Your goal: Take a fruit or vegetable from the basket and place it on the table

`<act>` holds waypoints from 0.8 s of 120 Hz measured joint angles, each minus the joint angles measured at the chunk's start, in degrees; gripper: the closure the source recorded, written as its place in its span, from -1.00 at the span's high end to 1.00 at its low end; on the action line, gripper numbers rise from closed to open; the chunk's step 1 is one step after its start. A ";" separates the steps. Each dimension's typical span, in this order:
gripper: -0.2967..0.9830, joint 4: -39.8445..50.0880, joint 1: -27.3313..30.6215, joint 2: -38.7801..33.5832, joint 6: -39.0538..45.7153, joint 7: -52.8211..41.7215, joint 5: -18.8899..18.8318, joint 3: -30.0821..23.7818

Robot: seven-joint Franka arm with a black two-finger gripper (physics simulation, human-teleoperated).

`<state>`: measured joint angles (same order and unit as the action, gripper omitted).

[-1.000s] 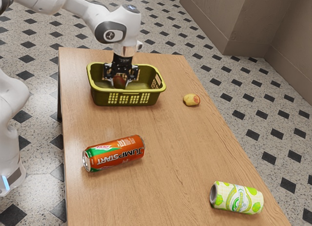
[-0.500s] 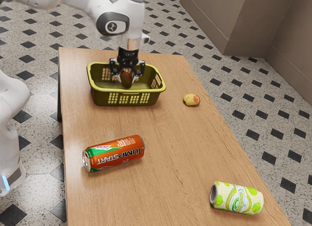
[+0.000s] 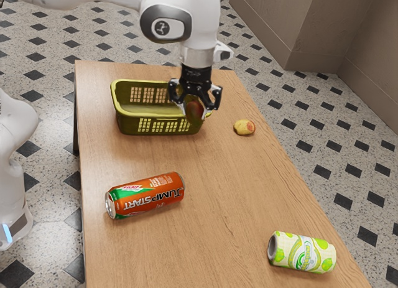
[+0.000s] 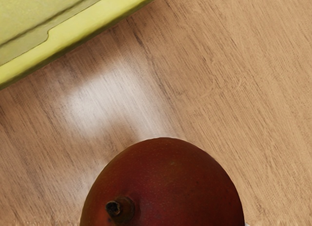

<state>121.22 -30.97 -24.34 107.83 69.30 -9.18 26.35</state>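
Beside the wooden table (image 3: 211, 182), dark diamonds (image 3: 369, 236) dot speckled flooring (image 3: 53, 107).

Arm (image 3: 202, 17): white, super rounded
Oval cap (image 3: 147, 22): dark grey, pale logo patch
Collar (image 3: 196, 56): kinda silvery
Gripper (image 3: 195, 110): black, pretty angular
Light strip (image 3: 7, 232): pale blue

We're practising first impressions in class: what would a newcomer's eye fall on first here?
Probably the bright orange can lying on the table, toward the exterior view's left. Next, the dark red fruit gripped in the black tool, held up near the end of the green basket.
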 joint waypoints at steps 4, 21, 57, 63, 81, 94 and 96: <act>-0.20 -0.91 -0.03 1.22 -0.15 -0.12 0.84 -1.30; -0.21 -6.31 -0.30 9.21 -0.46 -0.56 4.46 -4.55; -0.22 -12.71 -1.76 17.45 -0.47 -1.24 8.68 -5.53; -0.22 -12.84 -1.76 17.59 -0.46 -1.32 8.91 -5.53; 0.11 -12.91 -1.72 17.48 -0.30 -1.70 9.63 -5.53; 0.34 -12.78 -1.69 17.29 -0.26 -2.11 9.89 -5.53; 0.36 -12.76 -1.69 17.28 -0.26 -2.17 9.91 -5.52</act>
<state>108.45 -32.65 -7.06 107.57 67.13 0.73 20.83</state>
